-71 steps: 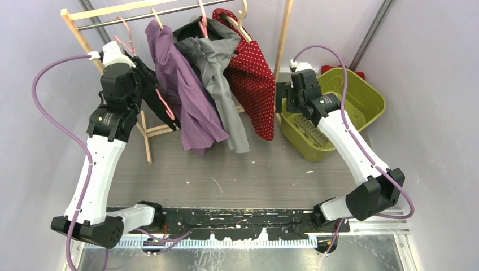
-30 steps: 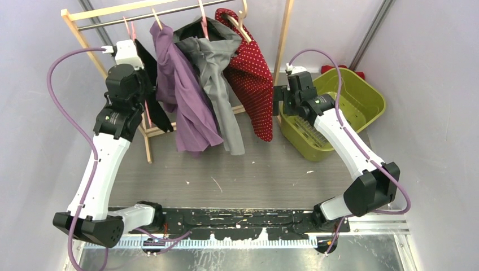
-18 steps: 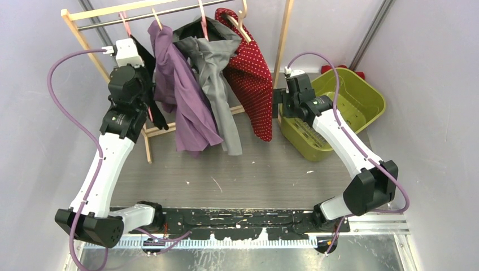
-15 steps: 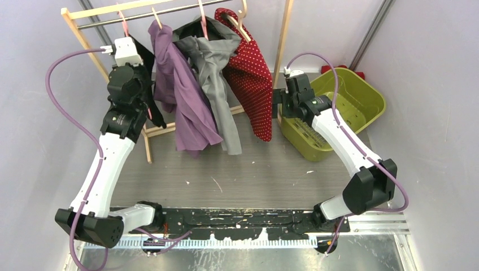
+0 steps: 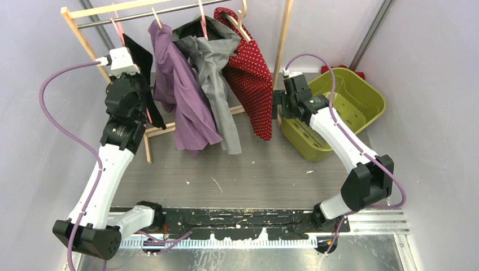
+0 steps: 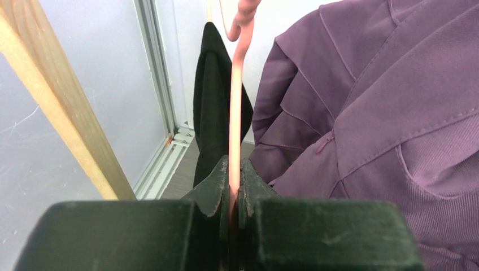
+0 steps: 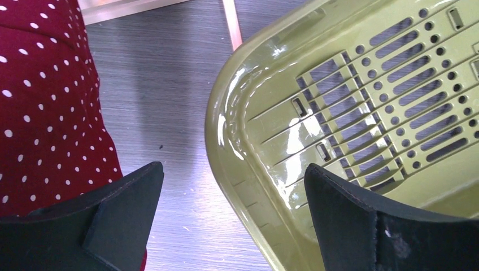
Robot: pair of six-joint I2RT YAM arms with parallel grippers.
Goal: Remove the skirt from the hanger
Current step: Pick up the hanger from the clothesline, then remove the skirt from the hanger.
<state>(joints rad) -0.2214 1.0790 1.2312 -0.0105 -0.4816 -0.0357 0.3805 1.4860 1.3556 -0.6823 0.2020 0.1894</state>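
Note:
A black skirt [image 5: 139,52] hangs on a pink hanger [image 5: 117,23] at the left end of the rack. In the left wrist view the skirt [image 6: 209,101] hangs just behind the hanger's thin pink bar [image 6: 236,101]. My left gripper [image 5: 146,107] is shut on that bar, which the left wrist view shows pinched between the gripper's [image 6: 234,169] jaws. My right gripper [image 5: 277,104] is open and empty, low between a red dotted garment and the green basket, as the right wrist view shows [image 7: 234,169].
A wooden rack [image 5: 79,34] with a metal rail [image 5: 164,10] carries a purple garment [image 5: 183,96], a grey one [image 5: 217,73] and a red polka-dot one [image 5: 251,79]. A green slotted basket [image 5: 339,110] stands at the right. Walls close in on both sides.
My left gripper has closed on the pink hanger's bar. My right gripper has moved slightly lower, still open.

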